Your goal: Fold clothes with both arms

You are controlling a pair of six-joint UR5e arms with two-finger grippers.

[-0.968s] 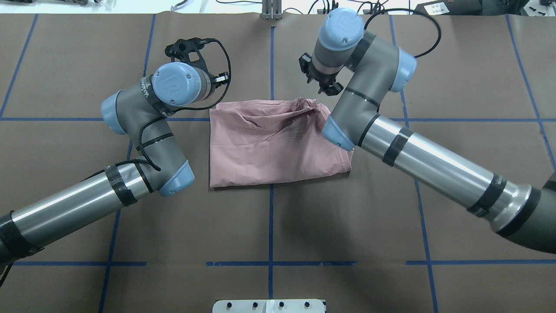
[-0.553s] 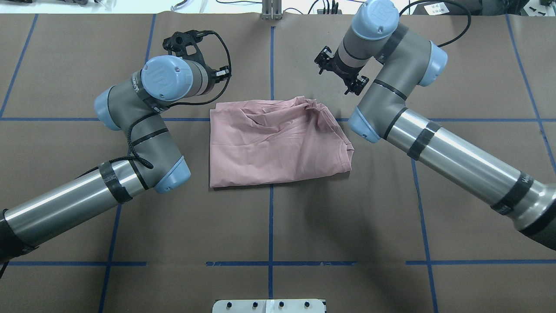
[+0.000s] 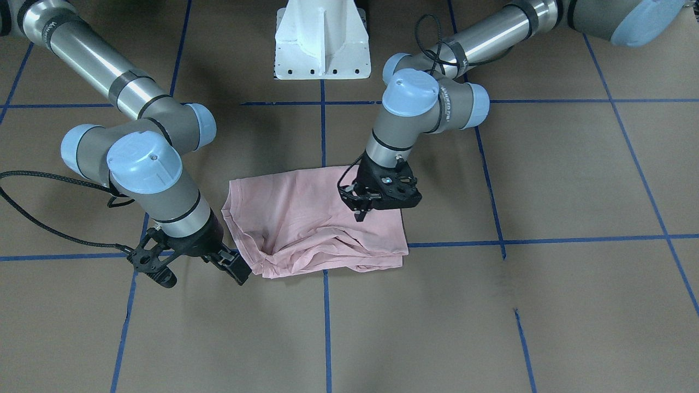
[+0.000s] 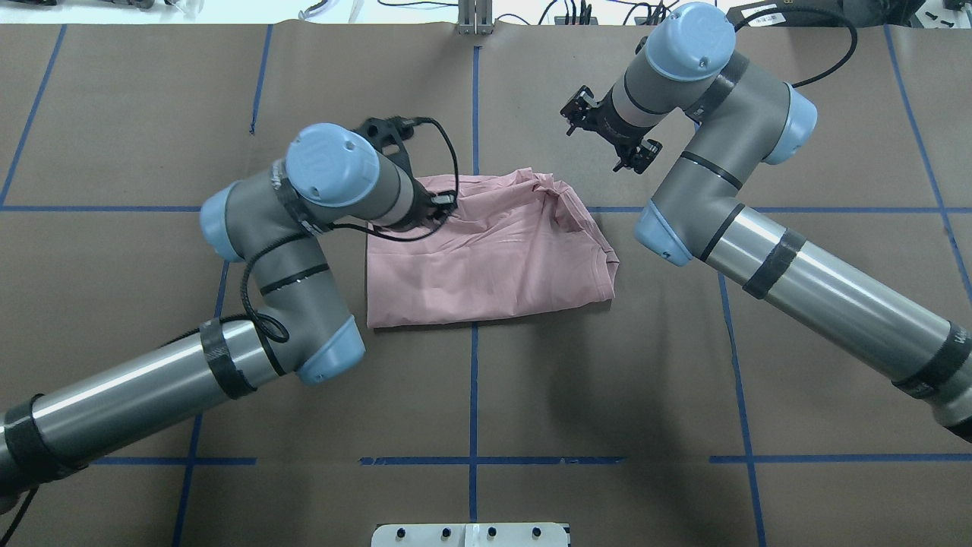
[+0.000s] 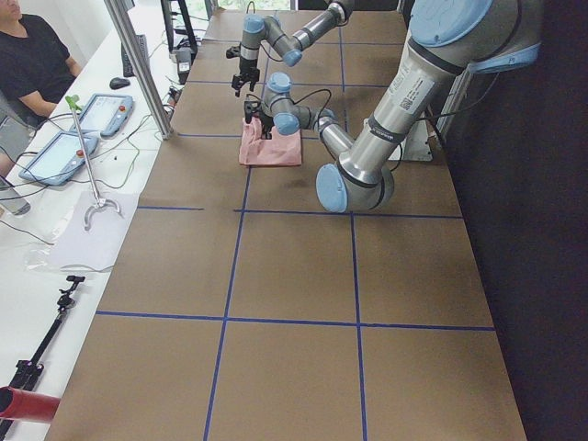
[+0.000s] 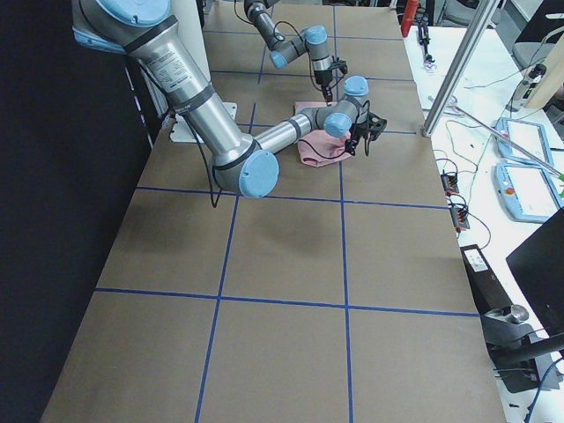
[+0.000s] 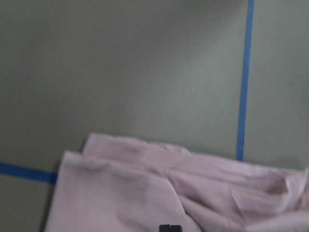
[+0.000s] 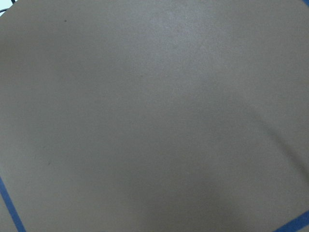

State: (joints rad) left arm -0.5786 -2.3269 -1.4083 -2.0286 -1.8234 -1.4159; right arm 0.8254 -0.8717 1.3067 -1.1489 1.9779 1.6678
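Note:
The clothes are one pale pink T-shirt (image 4: 501, 258), folded into a rough rectangle at the table's middle with its plain side up. It bunches in wrinkles along the far edge (image 3: 306, 224). My left gripper (image 4: 437, 207) hangs over the shirt's far left part and points down (image 3: 360, 214). In the left wrist view its tips (image 7: 170, 228) sit together, shut, just above the pink cloth (image 7: 120, 193). My right gripper (image 4: 605, 138) is off the shirt, beyond its far right corner. It stands wide open and empty (image 3: 202, 275). The right wrist view holds only bare table.
Brown paper with blue tape lines (image 4: 473, 395) covers the table. The white pedestal base (image 3: 322, 38) stands at the robot's side. A person (image 5: 32, 60) sits by tablets (image 5: 55, 156) on a bench past the far edge.
My left arm has swung right, bringing its gripper from off the shirt to over its far left part. My right gripper has drawn away from the shirt's far right corner.

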